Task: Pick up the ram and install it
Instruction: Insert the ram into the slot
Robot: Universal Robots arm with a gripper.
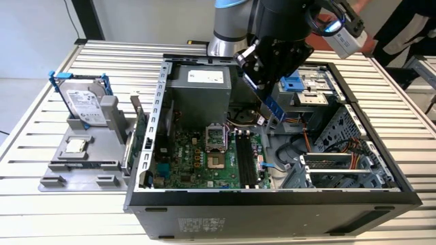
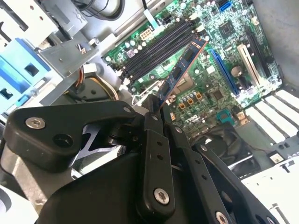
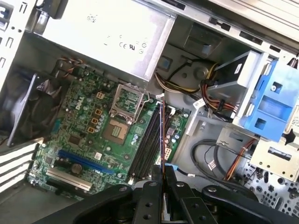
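Observation:
My gripper (image 1: 262, 90) hangs over the open computer case (image 1: 146, 153), shut on the ram (image 1: 272, 109). The ram is a thin blue board with dark chips, and it slopes down from the fingers toward the motherboard (image 1: 197, 158). In the second wrist view the ram (image 2: 181, 70) runs from my gripper (image 2: 155, 114) out over the black memory slots (image 2: 159, 49), its far tip a little above them. The first wrist view catches the ram (image 3: 162, 135) edge-on, rising from my gripper (image 3: 162, 173) beside the memory slots (image 3: 147, 144). The slots (image 1: 246, 158) hold no module.
A grey power supply (image 1: 201, 87) fills the case's back. Bundled cables (image 3: 219, 100) and a blue drive bracket (image 1: 294, 82) lie on the exterior view's right. Outside the case, a hard drive in a blue frame (image 1: 85, 104), an expansion card (image 1: 140, 133) and a grey fixture tray (image 1: 81, 168) stand on the slatted table.

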